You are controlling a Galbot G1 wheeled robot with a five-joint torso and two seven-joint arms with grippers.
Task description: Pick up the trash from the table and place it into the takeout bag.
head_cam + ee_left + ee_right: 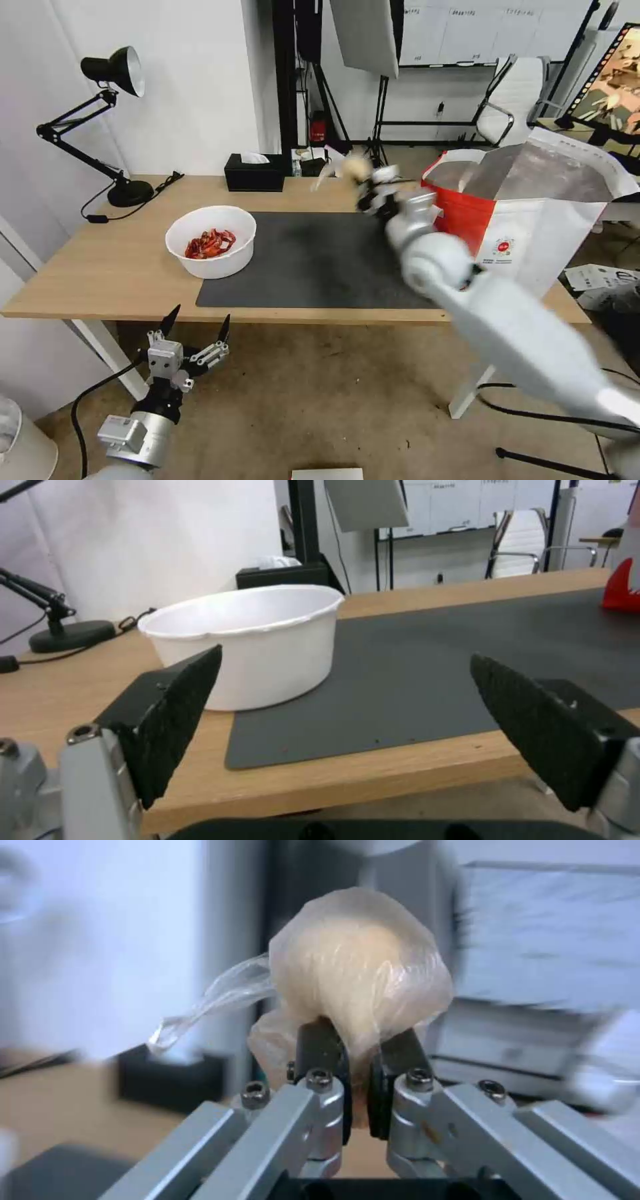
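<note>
A black articulated desk lamp (110,120) stands at the far left corner of the long light-wood table (100,267). Below the table's near edge, the left gripper (195,325) hangs off the table with its two black-padded fingers (173,715) spread wide and nothing between them. Just beyond those open jaws sits the round white plastic bowl of red scraps (211,241), resting half on bare wood and half on the corner of the large dark grey mat (307,260). A black tissue box (254,172) sits at the table's far edge.

Further right, the right gripper (363,187) is raised above the mat's far side. Its jaws are closed nearly together, pinching the lower part of a small knotted clear plastic bag with a yellowish lump (360,975) — the lump bulges out past the fingertips, and the twisted tail trails off to one side. Just beside this gripper, at the table's right end, stands the large boxy white takeout bag with a red side panel (533,207), its mouth open and its silver foil lining showing.
</note>
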